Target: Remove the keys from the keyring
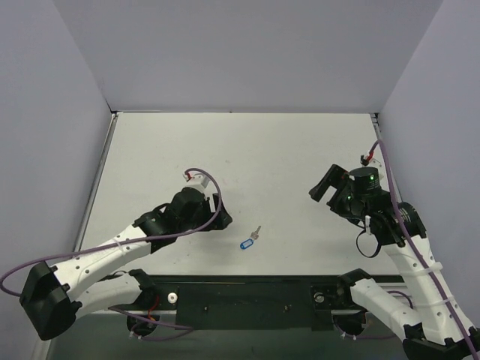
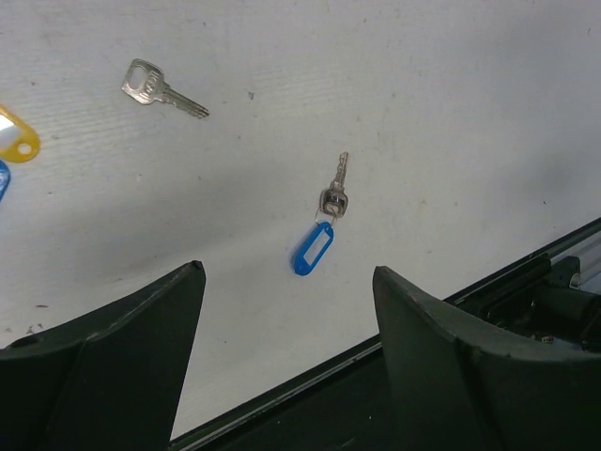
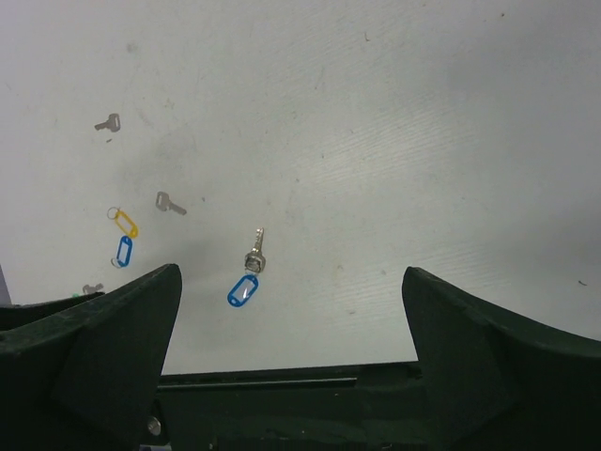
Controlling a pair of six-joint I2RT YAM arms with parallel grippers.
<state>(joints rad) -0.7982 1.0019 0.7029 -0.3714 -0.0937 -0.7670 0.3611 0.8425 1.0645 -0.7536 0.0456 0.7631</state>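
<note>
Blue plastic keyring (image 2: 313, 249) is laid flat on the table (image 2: 470, 113) near its near edge, the silver key (image 2: 338, 183) joined to its far end; marks on the key head cannot be read. Both the left gripper (image 2: 286, 272) and the right gripper (image 3: 291, 271) are spread wide, nothing held.

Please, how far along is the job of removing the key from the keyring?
Nothing looks done yet: the key still sits on the ring of the blue key tag. Nothing is in hand: the left gripper and the right gripper have open, empty jaws. The whole separation remains.
</note>
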